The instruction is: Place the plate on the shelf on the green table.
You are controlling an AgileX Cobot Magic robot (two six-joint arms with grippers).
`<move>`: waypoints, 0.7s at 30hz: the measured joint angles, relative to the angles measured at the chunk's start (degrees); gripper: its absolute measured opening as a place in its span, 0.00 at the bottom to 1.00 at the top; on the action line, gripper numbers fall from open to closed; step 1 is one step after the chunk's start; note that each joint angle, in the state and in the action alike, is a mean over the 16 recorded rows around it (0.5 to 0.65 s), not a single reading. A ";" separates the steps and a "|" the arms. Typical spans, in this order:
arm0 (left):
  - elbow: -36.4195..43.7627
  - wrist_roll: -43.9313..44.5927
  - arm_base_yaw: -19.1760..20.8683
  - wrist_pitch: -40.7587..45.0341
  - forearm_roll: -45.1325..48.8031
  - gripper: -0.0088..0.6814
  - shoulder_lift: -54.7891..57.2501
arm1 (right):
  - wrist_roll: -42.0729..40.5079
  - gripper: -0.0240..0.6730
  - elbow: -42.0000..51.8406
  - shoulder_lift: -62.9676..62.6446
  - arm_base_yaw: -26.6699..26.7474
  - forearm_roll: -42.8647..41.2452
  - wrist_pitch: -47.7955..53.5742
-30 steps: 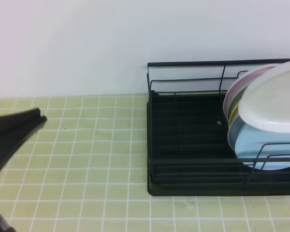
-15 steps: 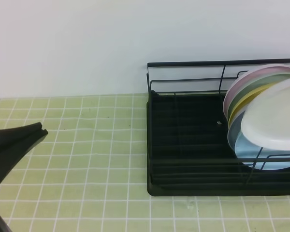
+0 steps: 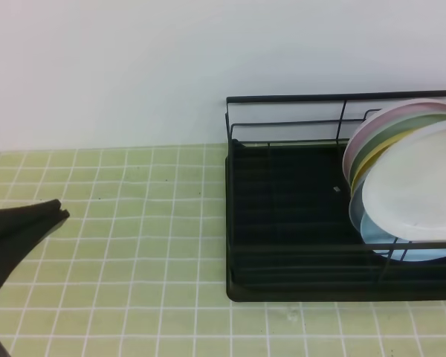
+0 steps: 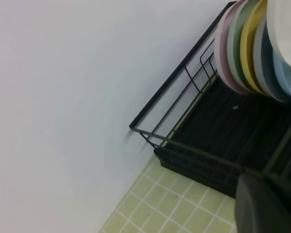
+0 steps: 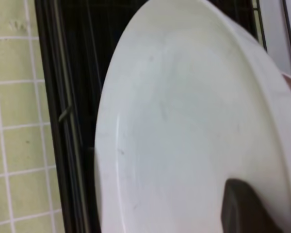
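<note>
The white plate [image 3: 416,186] stands tilted at the right end of the black wire shelf [image 3: 282,100], leaning on the front of the coloured plates there. It fills the right wrist view [image 5: 184,121], where a dark finger [image 5: 242,208] of my right gripper presses on its rim, shut on it. That gripper is outside the exterior high view. My left gripper [image 3: 56,212] is a shut dark wedge low over the green table [image 3: 134,260] at the far left, well away from the shelf.
Pink [image 3: 372,126], green, yellow and light blue [image 3: 409,249] plates stand on edge behind the white one. The shelf's left half shows only its dark tray base [image 3: 290,193]. A white wall rises behind. In the left wrist view the shelf's rail [image 4: 179,68] runs diagonally.
The white plate has come down and turned more upright against the other plates. The left gripper has sunk a little at the left edge.
</note>
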 joint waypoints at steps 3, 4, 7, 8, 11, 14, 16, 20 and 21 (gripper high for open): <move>0.00 0.00 0.42 0.08 0.10 0.01 0.00 | -0.14 0.03 0.00 0.54 0.00 -0.16 -0.79; 0.00 0.00 0.70 0.01 0.10 0.01 0.00 | -0.25 0.03 0.00 0.63 0.00 -0.14 -1.05; 0.01 0.00 2.08 -0.48 -0.21 0.01 -0.04 | -0.64 0.03 0.00 0.67 0.00 -0.04 -1.82; 0.01 0.00 2.74 -0.71 -0.43 0.01 -0.09 | -0.77 0.03 0.00 0.62 0.00 -0.01 -2.08; 0.02 0.00 5.25 -1.52 -1.46 0.01 -0.32 | -1.18 0.03 0.00 0.38 0.00 0.20 -2.74; 0.02 0.00 8.57 -2.38 -2.92 0.01 -0.71 | -1.64 0.03 0.00 0.08 0.00 0.69 -3.19; 0.03 0.00 11.28 -2.92 -4.10 0.01 -1.15 | -1.91 0.03 0.00 -0.12 0.00 0.91 -3.22; 0.05 0.00 17.48 -3.83 -6.64 0.01 -2.55 | -2.30 0.03 0.00 -0.16 0.00 0.82 -2.55; 0.05 0.00 19.13 -3.99 -7.25 0.01 -3.03 | -2.26 0.03 0.00 -0.06 0.00 0.77 -2.32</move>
